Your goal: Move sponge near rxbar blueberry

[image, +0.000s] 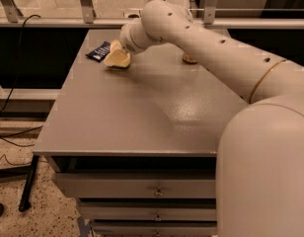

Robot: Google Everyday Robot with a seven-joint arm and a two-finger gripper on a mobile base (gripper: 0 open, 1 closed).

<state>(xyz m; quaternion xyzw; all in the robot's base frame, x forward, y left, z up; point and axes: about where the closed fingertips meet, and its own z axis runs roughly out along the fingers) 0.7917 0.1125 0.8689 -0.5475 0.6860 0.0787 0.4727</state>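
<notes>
**Q:** Where was this taken?

**A:** A workroom. A grey table [142, 117] with a matte, faintly shining top fills the middle. Stacked drawers [117, 189] with small knobs sit under its near edge.

**Q:** And around it?

**A:** There is speckled floor [43, 218] at near left, crossed by black cables [11, 137], and a black leg [28, 186] slants down to it. Along the far side a metal rail [58, 22] runs on upright posts [85, 1], with dark panels below it. The gripper [117, 58] is over the table's far left corner.
</notes>
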